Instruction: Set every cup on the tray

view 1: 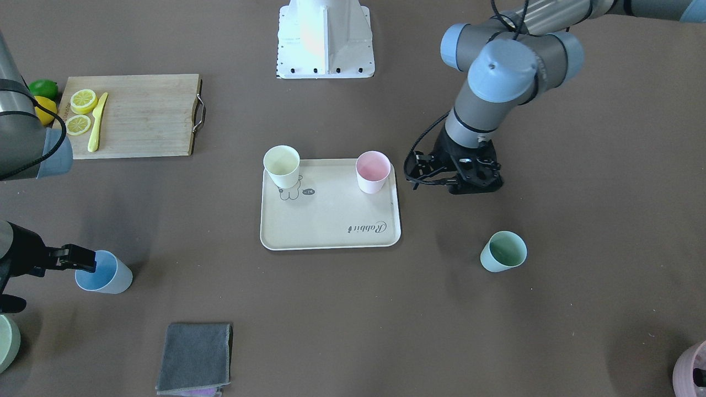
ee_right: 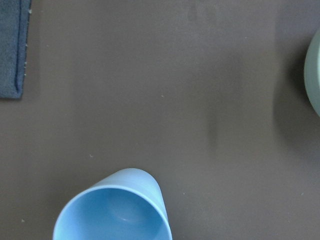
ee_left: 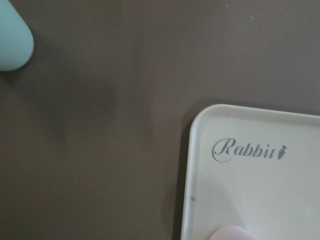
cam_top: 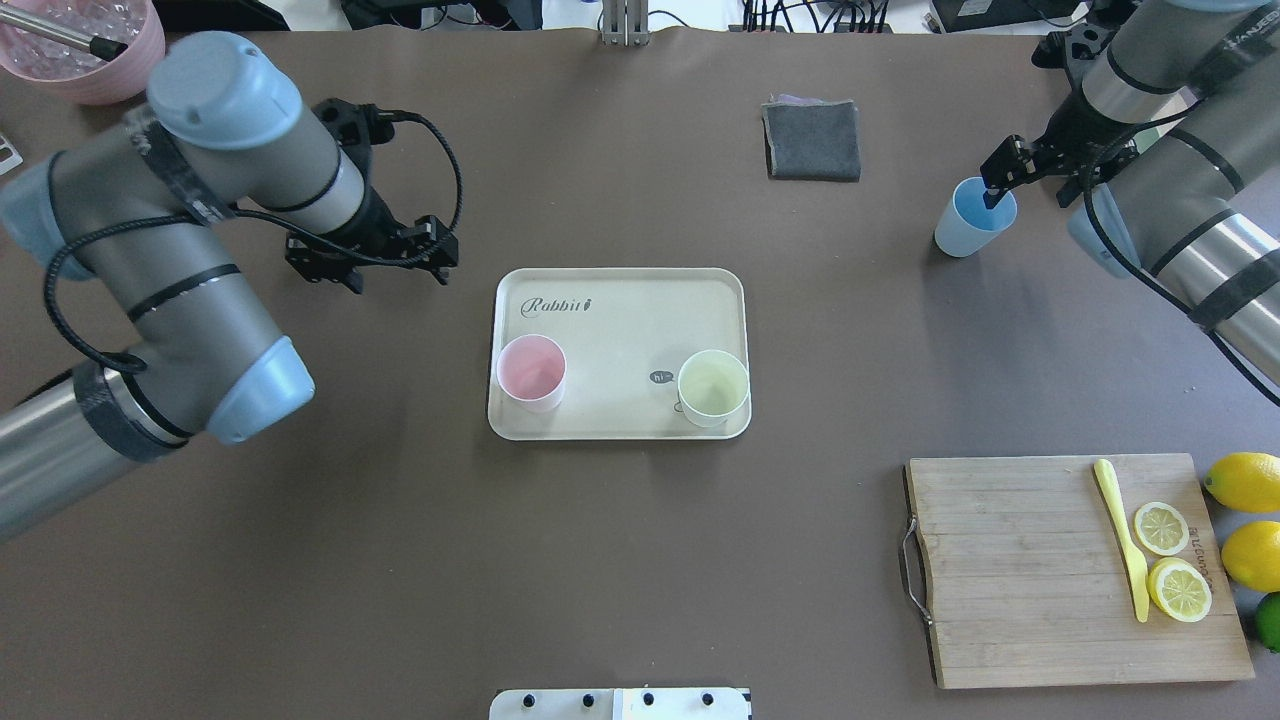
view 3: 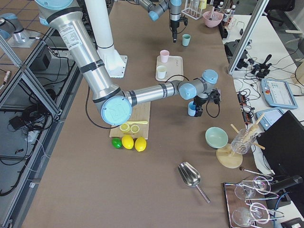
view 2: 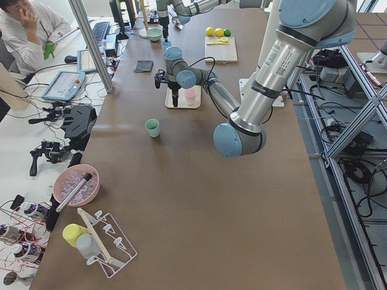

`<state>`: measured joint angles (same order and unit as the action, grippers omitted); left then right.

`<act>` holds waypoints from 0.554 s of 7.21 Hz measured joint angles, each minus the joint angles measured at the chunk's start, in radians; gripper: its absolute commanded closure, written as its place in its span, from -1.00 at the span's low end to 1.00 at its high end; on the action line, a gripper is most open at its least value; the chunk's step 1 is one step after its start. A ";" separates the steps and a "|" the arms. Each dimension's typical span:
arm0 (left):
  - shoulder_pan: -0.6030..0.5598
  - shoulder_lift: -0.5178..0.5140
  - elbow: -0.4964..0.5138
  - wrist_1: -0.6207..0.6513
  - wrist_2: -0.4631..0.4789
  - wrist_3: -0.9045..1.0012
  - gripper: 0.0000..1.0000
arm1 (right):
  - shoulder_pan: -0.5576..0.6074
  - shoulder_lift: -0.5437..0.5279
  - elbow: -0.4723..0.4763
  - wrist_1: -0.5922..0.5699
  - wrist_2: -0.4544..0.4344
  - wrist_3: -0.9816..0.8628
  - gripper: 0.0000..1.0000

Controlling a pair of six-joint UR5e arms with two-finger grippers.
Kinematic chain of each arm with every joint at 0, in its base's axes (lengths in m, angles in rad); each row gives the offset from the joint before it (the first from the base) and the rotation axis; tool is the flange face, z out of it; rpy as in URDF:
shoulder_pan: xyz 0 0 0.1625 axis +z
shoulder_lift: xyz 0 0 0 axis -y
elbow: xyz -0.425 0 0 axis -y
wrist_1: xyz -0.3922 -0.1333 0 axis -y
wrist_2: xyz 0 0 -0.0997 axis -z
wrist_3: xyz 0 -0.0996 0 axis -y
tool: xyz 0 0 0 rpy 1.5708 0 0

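Note:
The cream tray [view 1: 331,231] lies mid-table with the pale yellow cup [view 1: 282,166] and the pink cup [view 1: 373,172] standing on its robot-side corners. The mint green cup [view 1: 503,251] stands on the table beyond the tray, on my left arm's side. My left gripper [cam_top: 372,262] hangs open and empty beside the tray's corner [ee_left: 200,130], with the mint cup [ee_left: 12,40] at its view's edge. The light blue cup [cam_top: 972,218] stands on the table on my right arm's side. My right gripper [cam_top: 1032,188] is open, with one finger over the blue cup's mouth [ee_right: 115,215] and the other outside its wall.
A wooden cutting board [cam_top: 1010,580] with lemon slices and a yellow knife lies near my right side, whole lemons and a lime beside it. A folded grey cloth [cam_top: 812,140] lies beyond the tray. A mauve-pink pot [cam_top: 95,60] and a pale green round object [view 1: 6,342] sit at the far corners.

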<state>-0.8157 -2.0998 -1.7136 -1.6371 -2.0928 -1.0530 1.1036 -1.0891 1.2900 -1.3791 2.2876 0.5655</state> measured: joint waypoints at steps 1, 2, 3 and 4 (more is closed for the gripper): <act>-0.063 0.030 0.010 0.002 -0.018 0.106 -0.96 | -0.010 -0.002 -0.009 0.009 -0.001 0.011 1.00; -0.119 0.051 0.046 0.000 -0.029 0.213 -0.95 | -0.020 -0.004 -0.011 0.013 -0.001 0.022 1.00; -0.156 0.056 0.100 -0.007 -0.034 0.283 -0.94 | -0.029 0.001 -0.003 0.015 0.001 0.041 1.00; -0.173 0.050 0.151 -0.014 -0.036 0.311 -0.93 | -0.038 0.017 0.018 0.012 0.007 0.084 1.00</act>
<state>-0.9887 -2.0497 -1.5623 -1.6507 -2.1283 -0.7420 1.0658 -1.0726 1.3076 -1.3674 2.2941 0.6499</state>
